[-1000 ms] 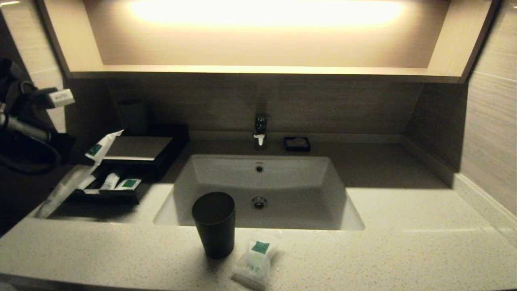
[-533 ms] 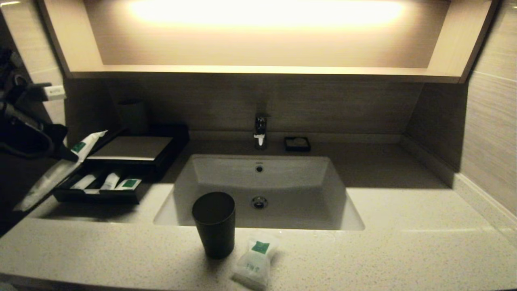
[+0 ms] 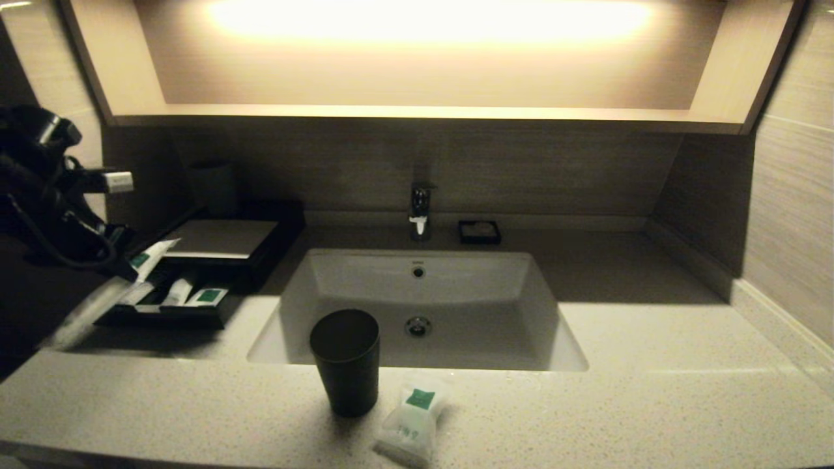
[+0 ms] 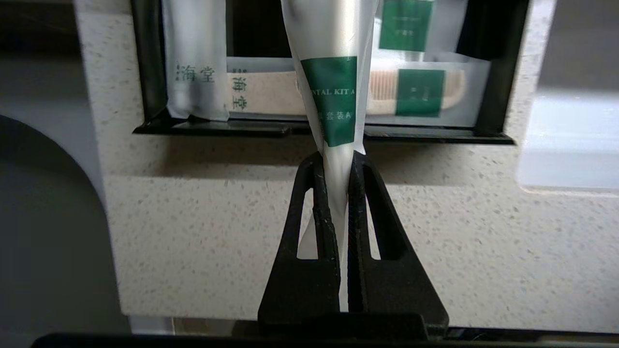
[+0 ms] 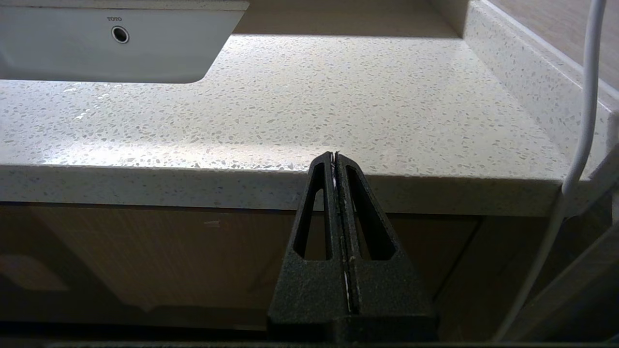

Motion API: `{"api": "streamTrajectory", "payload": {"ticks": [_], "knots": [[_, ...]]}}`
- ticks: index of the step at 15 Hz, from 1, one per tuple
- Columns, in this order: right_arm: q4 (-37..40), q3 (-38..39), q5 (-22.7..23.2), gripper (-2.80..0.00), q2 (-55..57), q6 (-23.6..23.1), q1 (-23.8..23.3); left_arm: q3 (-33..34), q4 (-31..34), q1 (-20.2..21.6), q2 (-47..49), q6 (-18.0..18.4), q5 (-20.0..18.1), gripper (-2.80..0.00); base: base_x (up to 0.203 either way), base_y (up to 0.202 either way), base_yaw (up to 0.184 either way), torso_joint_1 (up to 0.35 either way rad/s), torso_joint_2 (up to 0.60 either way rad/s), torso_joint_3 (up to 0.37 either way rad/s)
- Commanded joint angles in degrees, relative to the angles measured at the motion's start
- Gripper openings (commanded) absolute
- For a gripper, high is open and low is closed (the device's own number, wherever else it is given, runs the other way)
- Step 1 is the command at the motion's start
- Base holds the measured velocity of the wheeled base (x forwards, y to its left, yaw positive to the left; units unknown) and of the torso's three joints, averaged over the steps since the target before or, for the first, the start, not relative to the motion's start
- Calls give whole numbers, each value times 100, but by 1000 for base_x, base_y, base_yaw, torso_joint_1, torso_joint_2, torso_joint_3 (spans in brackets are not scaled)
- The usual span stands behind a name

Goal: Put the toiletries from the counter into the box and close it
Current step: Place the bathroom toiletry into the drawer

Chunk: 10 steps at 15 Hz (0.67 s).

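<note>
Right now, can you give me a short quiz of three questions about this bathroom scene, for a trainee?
1. True or false: the left gripper is shut on the long packet.
2. Where is the small pouch? A) in the drawer B) on the counter beside the dark cup C) in the basin
3. Fill in: the right gripper is ____ and holds nothing.

Key: 1 true; 2 B; 3 shut

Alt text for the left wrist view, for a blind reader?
The left gripper pinches a long clear-plastic packet with a green label above the black box's open drawer, which holds other green-labelled packets, including a comb, on the pale speckled stone counter.
</note>
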<state>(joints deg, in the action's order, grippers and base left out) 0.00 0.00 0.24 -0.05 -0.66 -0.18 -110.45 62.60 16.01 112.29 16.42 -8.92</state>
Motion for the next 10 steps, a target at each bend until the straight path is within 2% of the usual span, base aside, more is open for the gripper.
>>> {"api": "streamTrajectory", "payload": {"ticks": [1, 10], "knots": [[0, 9, 2, -280, -4, -4, 1, -3, 53, 7, 197, 10, -4, -280, 0, 0, 0, 0, 0, 0], [0, 9, 2, -280, 5, -4, 1, -3, 520, 8, 141, 37, 66, -280, 0, 0, 0, 0, 0, 0]]}}
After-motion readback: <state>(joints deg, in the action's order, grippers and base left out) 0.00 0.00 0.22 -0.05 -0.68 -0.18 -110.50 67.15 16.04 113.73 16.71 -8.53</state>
